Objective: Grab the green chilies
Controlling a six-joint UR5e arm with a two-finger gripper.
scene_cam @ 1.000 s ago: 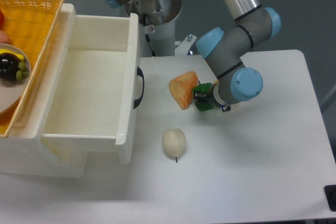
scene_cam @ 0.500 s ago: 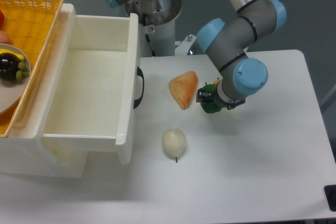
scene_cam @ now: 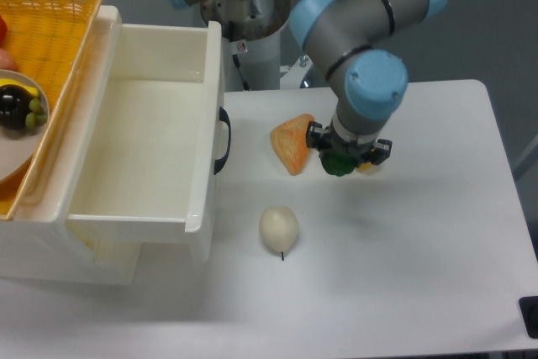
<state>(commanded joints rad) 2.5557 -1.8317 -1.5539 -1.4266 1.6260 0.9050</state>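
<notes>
Just right of frame centre, the gripper (scene_cam: 340, 160) has its jaws closed on the chili (scene_cam: 337, 163), beside the orange toy (scene_cam: 293, 142). Best to lift straight up, keeping the squeeze firm, clear of the desk (scene_cam: 437, 233).

This looks like a robotics lab set up for manipulation trials, not a real kitchen. A grey-and-blue jointed industrial arm (scene_cam: 361, 23) rises from a metal pedestal base (scene_cam: 252, 31) bolted at the far edge of a plain white rectangular table (scene_cam: 437, 233), with grey flooring around it. The food is all toy: a glossy orange-yellow plastic wedge (scene_cam: 292, 142) and a cream egg-shaped plastic piece (scene_cam: 278, 228) lie loose on the tabletop. To the left sits a white plastic open drawer unit with a black handle (scene_cam: 143, 149), and beyond it a yellow woven basket (scene_cam: 50, 14).
</notes>
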